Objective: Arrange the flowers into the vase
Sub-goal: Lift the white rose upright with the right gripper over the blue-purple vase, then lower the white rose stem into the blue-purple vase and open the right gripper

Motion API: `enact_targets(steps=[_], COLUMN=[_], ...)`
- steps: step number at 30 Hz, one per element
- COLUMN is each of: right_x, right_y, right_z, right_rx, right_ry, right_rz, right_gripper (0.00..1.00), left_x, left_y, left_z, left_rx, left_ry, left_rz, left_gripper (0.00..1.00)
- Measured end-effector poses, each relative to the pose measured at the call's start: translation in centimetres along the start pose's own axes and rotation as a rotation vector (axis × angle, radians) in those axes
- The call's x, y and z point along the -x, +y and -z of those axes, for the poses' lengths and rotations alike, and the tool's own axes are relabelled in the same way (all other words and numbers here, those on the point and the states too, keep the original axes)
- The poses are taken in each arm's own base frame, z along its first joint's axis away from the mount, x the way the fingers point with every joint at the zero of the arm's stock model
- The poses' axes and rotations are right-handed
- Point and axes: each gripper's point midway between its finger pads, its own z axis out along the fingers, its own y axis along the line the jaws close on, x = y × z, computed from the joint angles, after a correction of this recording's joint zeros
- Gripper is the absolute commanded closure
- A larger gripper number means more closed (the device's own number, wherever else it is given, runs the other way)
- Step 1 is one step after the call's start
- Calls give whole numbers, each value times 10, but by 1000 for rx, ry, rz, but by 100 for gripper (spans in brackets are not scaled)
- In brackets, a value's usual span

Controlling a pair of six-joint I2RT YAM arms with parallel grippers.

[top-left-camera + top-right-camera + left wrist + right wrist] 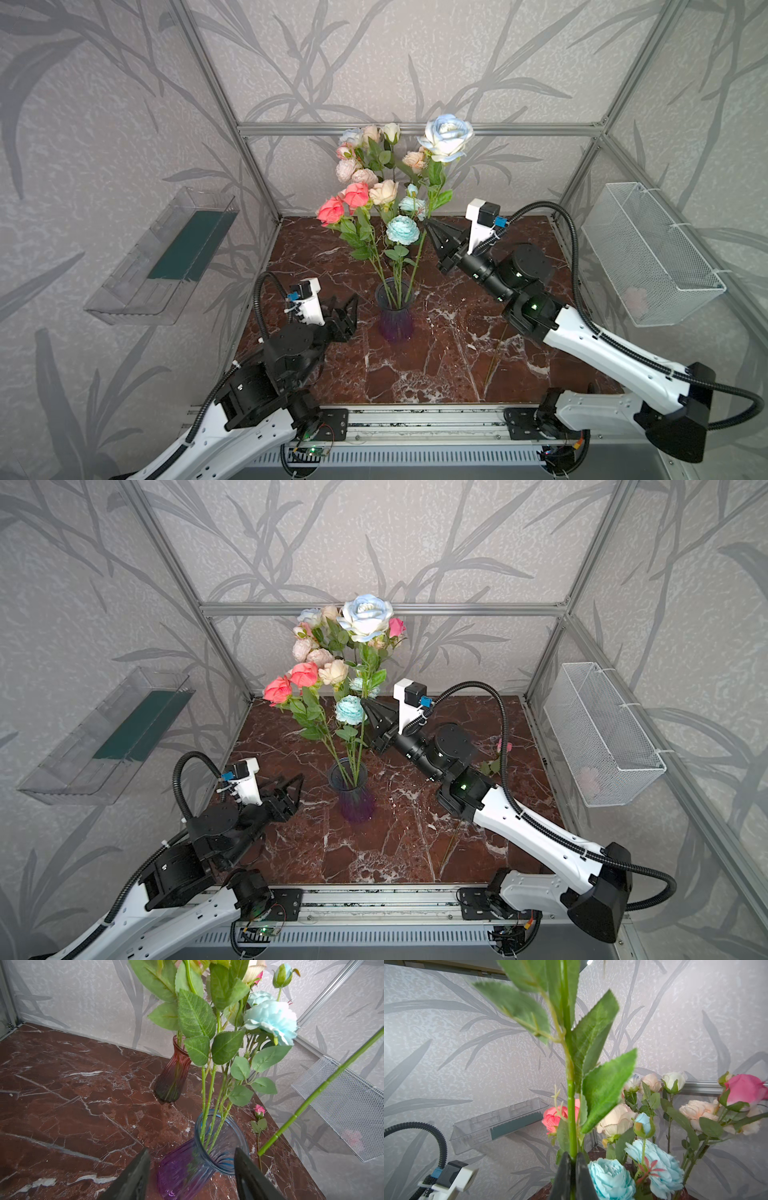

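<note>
Cuts off the bloom in the right wrist view: only serrated, veined cloth leaves there, soft with blur, and the right gripper [572, 1156] clenched on a smooth, jointed green stem [572, 1115]. Shows the head only from above, in both top views: a large pale-blue rose [446, 137], white at the heart, lifted higher than every other bloom. Shows that stem's lower end: seemingly just outside the rim of the ribbed glass vase [178, 1169], purple below and blue toward the flared mouth, and just clear of a black wedge-shaped finger [249, 1178]. Finds the left gripper [344, 303] released, jaws wide apart and empty, raised near that vase at mid-table. Places the flowers [357, 195] mostly upright in it: coral, cream and ruffled aqua heads on thin leafy stems. Buries a second, red vase [173, 1076] under foliage in both top views; stands clear only from the left wrist, near the back wall, with more stems inside. Hides the head of a loose pink bud [503, 746] behind the right arm in a top view; lies flat on the veined brown marble table [415, 374]. Leaves a pink blur inside the white wire mesh basket [652, 249] unreadable. Opposite, a clear plastic tray [166, 257] with a dark green panel.
</note>
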Motion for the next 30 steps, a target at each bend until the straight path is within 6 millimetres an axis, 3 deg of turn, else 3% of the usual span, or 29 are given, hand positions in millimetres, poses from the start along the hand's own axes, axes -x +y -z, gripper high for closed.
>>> enact_targets(steps=[7, 14, 30], right_x=[-18, -39, -59], right_y=[-4, -7, 27], right_z=[-21, -28, -26], right_rx=[-4, -8, 59], right_ry=[21, 61, 80], right_rz=[41, 50, 26], right_gripper=[100, 100, 100], left_x=[-5, -5, -10], left_y=[7, 7, 10], left_z=[2, 2, -1], left_rx=[11, 14, 27], left_ry=[0, -1, 6], left_rz=[11, 14, 7], left_gripper=[34, 34, 33])
